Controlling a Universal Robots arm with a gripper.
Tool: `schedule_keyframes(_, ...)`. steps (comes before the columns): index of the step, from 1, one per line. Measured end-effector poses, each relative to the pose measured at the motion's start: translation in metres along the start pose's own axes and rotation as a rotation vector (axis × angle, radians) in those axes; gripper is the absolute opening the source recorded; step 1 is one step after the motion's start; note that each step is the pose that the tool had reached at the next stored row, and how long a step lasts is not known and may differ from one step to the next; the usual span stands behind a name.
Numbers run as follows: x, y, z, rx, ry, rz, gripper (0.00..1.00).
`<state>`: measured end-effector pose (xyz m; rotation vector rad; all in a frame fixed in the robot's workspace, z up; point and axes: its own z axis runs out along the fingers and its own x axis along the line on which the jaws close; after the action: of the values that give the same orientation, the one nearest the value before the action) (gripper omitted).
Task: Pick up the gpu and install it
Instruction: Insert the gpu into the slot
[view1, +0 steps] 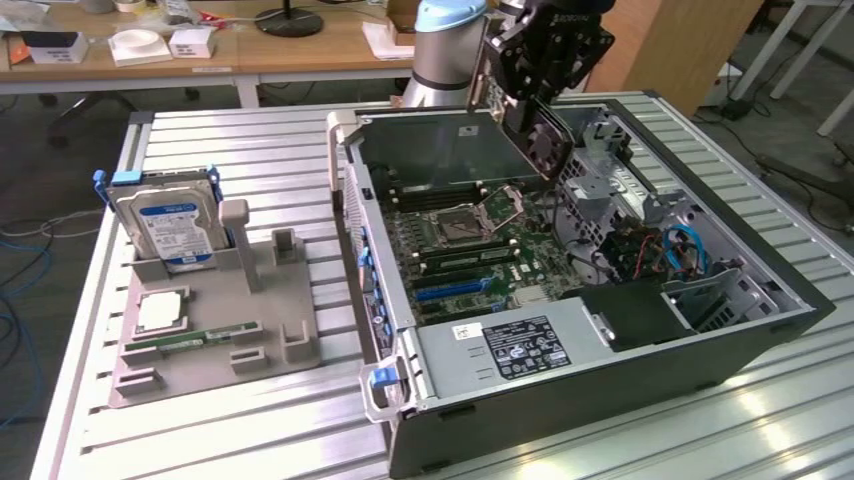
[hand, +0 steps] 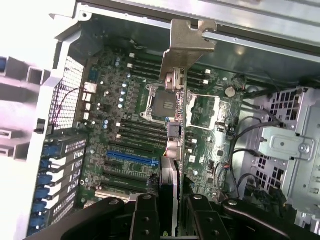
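I hold the gpu (view1: 534, 145) pinched across its thin body in my hand (view1: 530, 100); it hangs tilted above the open computer case (view1: 747, 330), upper middle of the exterior view, clear of the motherboard (view1: 467, 235). The risks, as I judge them: the silvery bracket (hand: 186, 40) could catch the case's wall; a tilted card could miss the blue slot (view1: 447, 290) and scrape components; so thin a pinch could let it twist. The case lies on a slatted metal bench (view1: 227, 135); at lower left a grey fixture (view1: 287, 330) carries the hard drive (view1: 167, 225); wooden desks (view1: 294, 55) stand behind.
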<state>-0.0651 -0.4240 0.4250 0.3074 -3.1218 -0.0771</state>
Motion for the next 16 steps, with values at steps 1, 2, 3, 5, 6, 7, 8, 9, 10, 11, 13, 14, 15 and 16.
schedule_keyframes(1,0.0000,0.0000,0.0000,0.0001,0.0008,-0.017,0.27)
schedule_keyframes(2,0.0000,-0.0001,0.0000,0.0001,0.0018,-0.035,0.27)
schedule_keyframes(3,0.0000,-0.0001,0.0003,-0.0001,0.0026,-0.055,0.27)
schedule_keyframes(5,0.0000,-0.0001,0.0006,-0.0001,0.0044,-0.090,0.27)
schedule_keyframes(6,0.0000,-0.0001,0.0007,-0.0001,0.0053,-0.109,0.27)
schedule_keyframes(7,0.0000,-0.0001,0.0009,-0.0001,0.0062,-0.127,0.27)
schedule_keyframes(8,0.0000,-0.0001,0.0011,-0.0002,0.0070,-0.145,0.27)
schedule_keyframes(9,0.0000,-0.0001,0.0012,-0.0002,0.0079,-0.163,0.27)
schedule_keyframes(10,0.0000,-0.0001,0.0014,-0.0002,0.0089,-0.180,0.27)
schedule_keyframes(11,0.0000,-0.0001,0.0016,-0.0002,0.0097,-0.199,0.27)
schedule_keyframes(13,0.0000,-0.0001,0.0019,-0.0001,0.0116,-0.235,0.27)
schedule_keyframes(14,0.0000,-0.0001,0.0021,-0.0002,0.0125,-0.253,0.27)
schedule_keyframes(15,0.0000,-0.0001,0.0024,-0.0003,0.0133,-0.272,0.27)
schedule_keyframes(16,0.0000,-0.0002,0.0026,-0.0003,0.0143,-0.291,0.27)
